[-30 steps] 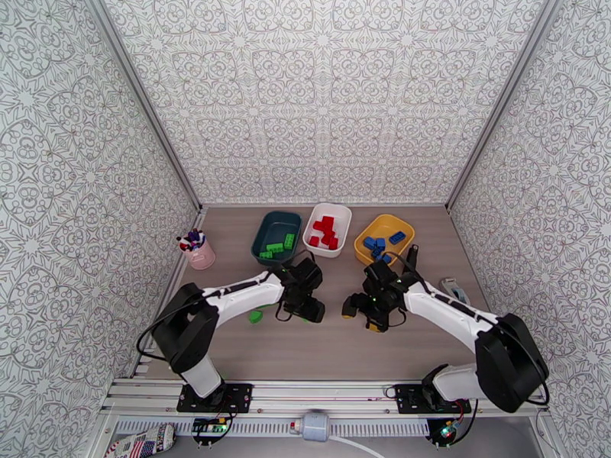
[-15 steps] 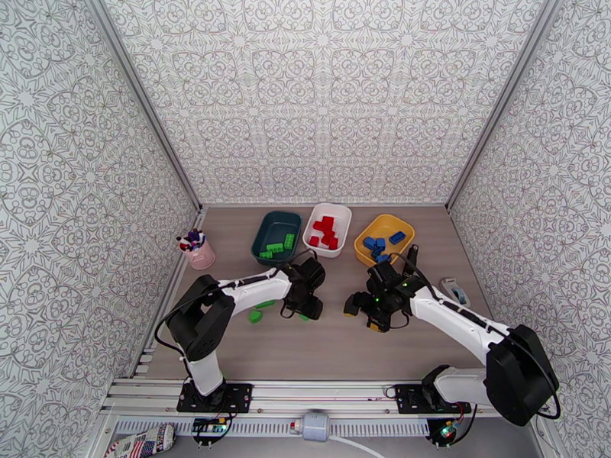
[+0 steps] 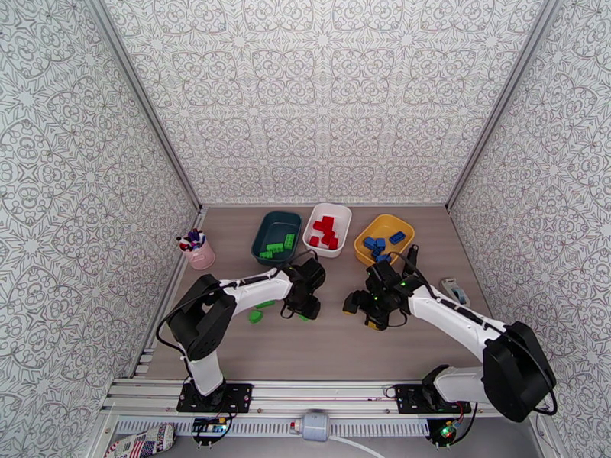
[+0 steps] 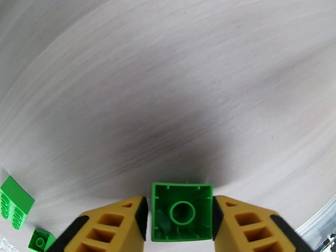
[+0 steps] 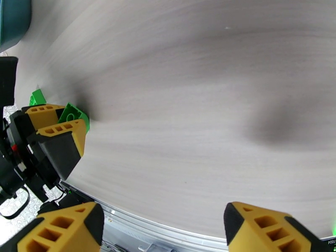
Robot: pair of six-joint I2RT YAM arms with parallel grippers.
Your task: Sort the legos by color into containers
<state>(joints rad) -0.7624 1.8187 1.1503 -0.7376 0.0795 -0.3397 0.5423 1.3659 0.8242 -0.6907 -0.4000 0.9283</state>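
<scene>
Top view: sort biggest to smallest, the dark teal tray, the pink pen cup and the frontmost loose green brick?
1. Dark teal plastic tray
2. Round pink pen cup
3. Small green plastic brick

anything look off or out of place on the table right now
Nothing spilled or damaged. The green lego between the left gripper's fingers shows its hollow underside to the wrist camera, so it isn't studs-up. Two more green legos lie loose on the table, outside the teal tray.

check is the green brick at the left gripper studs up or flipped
Flipped: the green brick shows the wrist camera its hollow underside and round tube, no studs.
</scene>
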